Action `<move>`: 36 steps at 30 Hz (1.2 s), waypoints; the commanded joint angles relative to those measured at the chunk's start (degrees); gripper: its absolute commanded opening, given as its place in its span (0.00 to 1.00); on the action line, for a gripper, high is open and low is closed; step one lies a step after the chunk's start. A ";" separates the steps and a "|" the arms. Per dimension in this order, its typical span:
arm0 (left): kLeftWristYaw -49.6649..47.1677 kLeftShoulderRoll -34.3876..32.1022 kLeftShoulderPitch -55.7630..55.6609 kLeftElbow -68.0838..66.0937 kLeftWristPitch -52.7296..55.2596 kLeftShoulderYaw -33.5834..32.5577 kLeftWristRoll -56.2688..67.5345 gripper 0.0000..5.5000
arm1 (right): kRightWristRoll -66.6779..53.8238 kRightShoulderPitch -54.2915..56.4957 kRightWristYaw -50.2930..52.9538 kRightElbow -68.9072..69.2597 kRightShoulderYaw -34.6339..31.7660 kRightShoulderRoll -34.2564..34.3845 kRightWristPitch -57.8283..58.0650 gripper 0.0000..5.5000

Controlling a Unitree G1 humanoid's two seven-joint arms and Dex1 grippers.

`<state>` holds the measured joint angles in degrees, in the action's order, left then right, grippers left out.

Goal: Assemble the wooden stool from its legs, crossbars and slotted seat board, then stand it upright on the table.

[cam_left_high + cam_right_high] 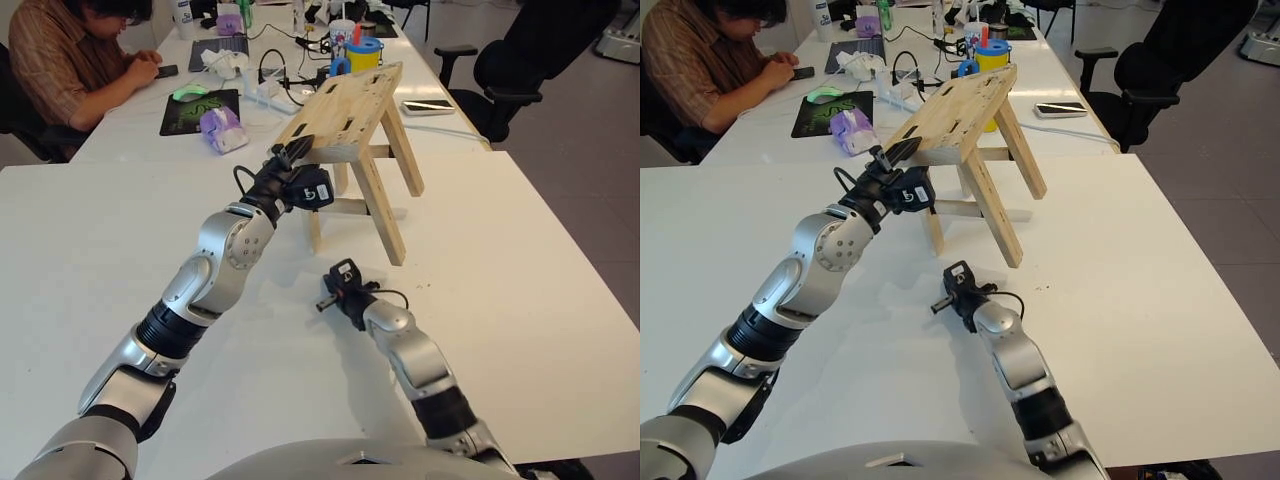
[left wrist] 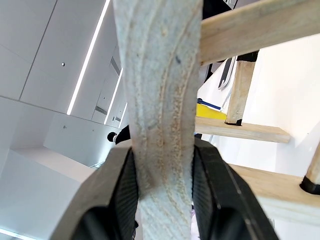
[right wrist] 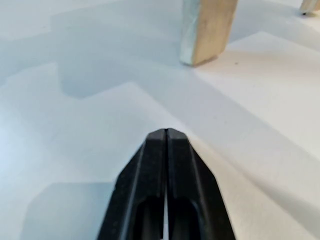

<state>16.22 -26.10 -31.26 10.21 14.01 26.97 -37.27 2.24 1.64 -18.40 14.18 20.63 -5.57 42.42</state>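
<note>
Left gripper (image 1: 300,150) grasps the slotted seat board (image 1: 348,100) edge, wood pinched between its jaws. Stool (image 1: 372,170) upright on table (image 1: 520,280). Right gripper (image 3: 166,134) clenched, empty; stool leg (image 3: 207,30) ahead of its tips.

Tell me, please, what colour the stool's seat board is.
Pale natural wood; the seat board shows best in the left eye view.
</note>
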 commanded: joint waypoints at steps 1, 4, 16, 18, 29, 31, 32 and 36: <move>6.28 -3.82 8.89 -5.15 -1.21 3.29 -0.52 0.24 | -7.92 -4.75 -6.51 12.95 -3.94 -4.53 9.44 0.00; 8.29 -5.03 8.49 -5.15 -5.99 5.69 -1.90 0.24 | -16.23 -5.14 -10.44 16.59 -11.28 -4.97 13.88 0.00; 2.00 1.93 11.63 1.62 -8.81 -9.82 12.83 0.53 | -20.97 -5.42 -10.99 12.83 -14.22 -8.51 12.38 0.00; 1.16 2.39 13.53 3.98 -9.06 -12.59 14.69 0.59 | -21.85 -6.08 -11.66 13.46 -14.96 -9.99 12.27 0.00; 21.21 2.84 40.91 18.66 -3.99 -28.34 56.87 0.65 | -23.43 -2.80 -13.40 10.41 -21.10 -19.41 12.29 0.00; 24.60 2.48 40.27 20.97 3.36 -27.12 66.65 0.65 | -21.20 -1.55 -13.20 6.26 -20.88 -21.59 10.04 0.00; 25.27 2.82 38.77 21.72 6.96 -26.00 71.28 0.65 | -20.37 0.01 -11.74 3.05 -21.78 -21.22 9.30 0.00; 24.29 7.11 30.12 20.41 17.91 -21.41 84.02 0.65 | -18.05 6.47 -7.40 -8.04 -24.04 -19.98 5.83 0.00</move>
<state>40.90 -21.45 4.16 31.42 27.50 2.63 42.62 -17.76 3.86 -27.98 11.40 -2.38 -26.00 50.51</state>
